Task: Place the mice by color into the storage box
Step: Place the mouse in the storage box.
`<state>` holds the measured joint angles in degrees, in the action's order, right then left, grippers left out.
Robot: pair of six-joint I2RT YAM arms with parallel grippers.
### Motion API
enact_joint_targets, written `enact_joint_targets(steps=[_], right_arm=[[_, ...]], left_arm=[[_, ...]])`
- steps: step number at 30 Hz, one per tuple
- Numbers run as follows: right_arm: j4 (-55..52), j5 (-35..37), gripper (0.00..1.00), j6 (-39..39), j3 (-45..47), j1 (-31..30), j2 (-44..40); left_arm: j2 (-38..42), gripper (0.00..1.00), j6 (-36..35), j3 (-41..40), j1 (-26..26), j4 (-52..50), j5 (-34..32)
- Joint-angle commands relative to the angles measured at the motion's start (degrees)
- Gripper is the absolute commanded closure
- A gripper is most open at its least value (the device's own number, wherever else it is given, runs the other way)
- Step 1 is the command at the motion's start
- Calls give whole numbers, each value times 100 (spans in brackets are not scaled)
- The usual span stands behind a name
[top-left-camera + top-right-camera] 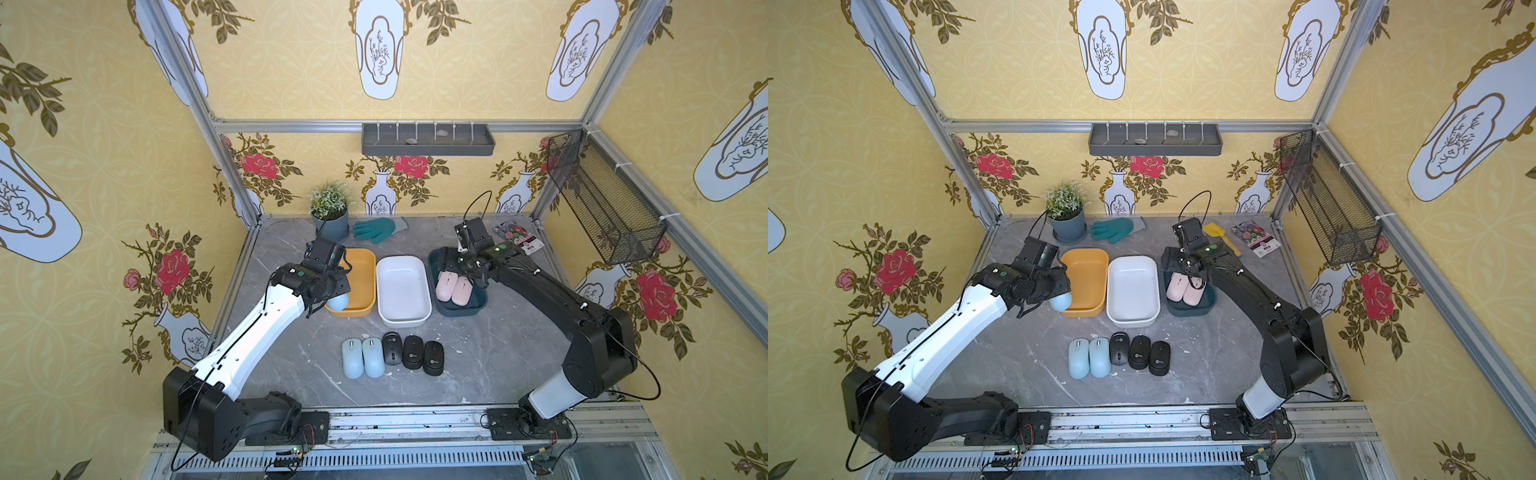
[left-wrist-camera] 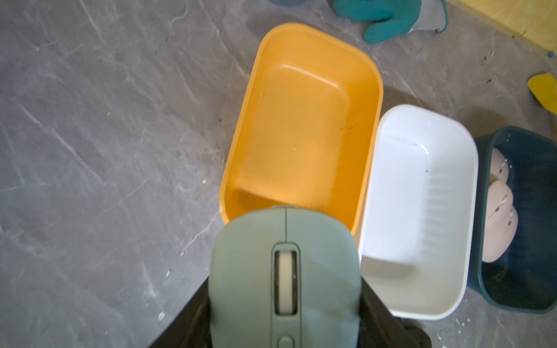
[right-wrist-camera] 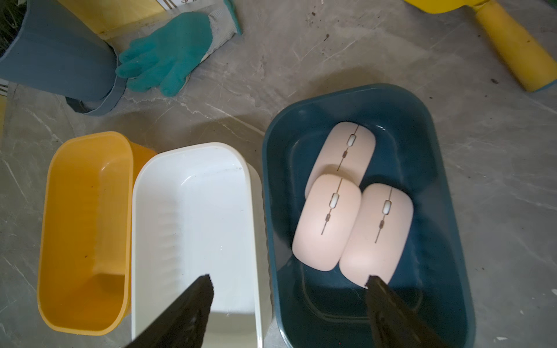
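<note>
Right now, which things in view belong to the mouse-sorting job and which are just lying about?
Job: held pale blue mouse, two pale blue mice on the table, three black mice, three pink mice in the teal box, orange box, white box.

Lying about: potted plant, green glove, flower-printed packet, yellow hand tool, wall tray, wire basket.

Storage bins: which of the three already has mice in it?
The dark teal bin: three pink mice lie in it. The white bin in the middle and the orange bin hold nothing.
</note>
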<state>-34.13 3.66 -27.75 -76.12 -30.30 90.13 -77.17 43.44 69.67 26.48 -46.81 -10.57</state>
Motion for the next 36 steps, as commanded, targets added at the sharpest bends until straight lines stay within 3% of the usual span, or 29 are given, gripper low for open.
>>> enact_joint_targets(steps=[1, 18, 24, 36], right_arm=[[214, 33, 18, 60, 109, 113, -133], [214, -58, 18, 164, 359, 354, -261], [231, -76, 18, 192, 378, 393, -176], [355, -216, 18, 266, 378, 490, -31]], left_arm=[[-513, 43, -389, 316, -79, 470, 175], [-2876, 43, -922, 1633, -647, 1339, 792], [-3546, 42, -961, 2209, -693, 1199, 917], [-4150, 41, -935, 2477, -697, 1082, 975]])
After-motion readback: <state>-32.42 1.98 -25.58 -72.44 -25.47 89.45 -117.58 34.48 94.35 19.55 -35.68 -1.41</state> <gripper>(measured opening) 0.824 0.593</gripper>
